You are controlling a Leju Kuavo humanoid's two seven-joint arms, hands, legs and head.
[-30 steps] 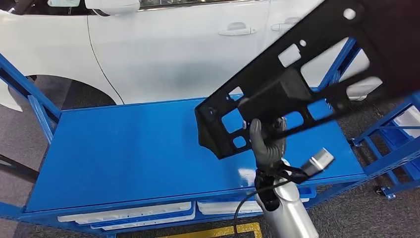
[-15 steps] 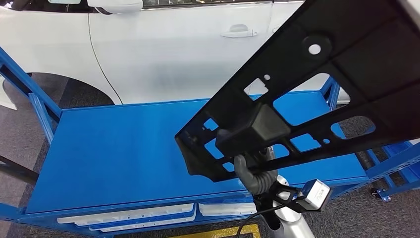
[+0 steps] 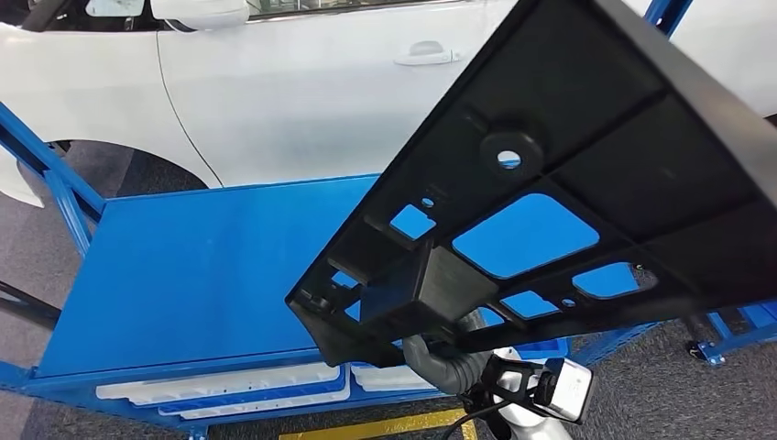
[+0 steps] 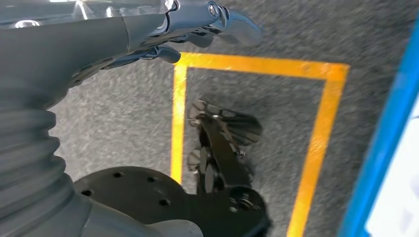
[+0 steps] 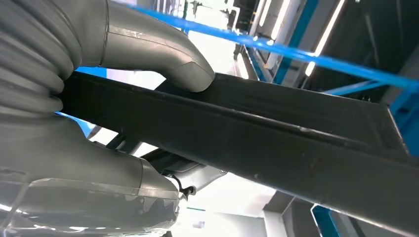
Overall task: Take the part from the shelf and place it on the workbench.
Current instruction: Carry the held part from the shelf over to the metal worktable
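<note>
You're looking at the right hand (image 3: 451,359) nearest the head cam, coming up from below w/ its grey ribbed cover tucked under the part (image 3: 568,183); it's gripping the black part, and in the right wrist view the thick grey thumb (image 5: 163,52) is pressing on one face of the part's edge (image 5: 276,133) while the rest of the right hand (image 5: 84,163) is sitting under the other face, so the part is clamped between them. The part is a big flat black plastic panel w/ several cutouts and a round hole, and it's being held up in the air, tilted, its low end by the hand and its high end running toward the upper right of the head view; it's not touching the table (image 3: 202,266). The blue table is lying just beyond and below it, showing thru the cutouts. White trays (image 3: 220,390) are sitting on the level under the tabletop. Past the table a white car (image 3: 293,92) is standing. Your left hand (image 4: 197,29) is hanging down over grey carpet (image 4: 257,123) marked w/ yellow floor tape (image 4: 316,143); fingers are held out nearly straight, holding nothing.
</note>
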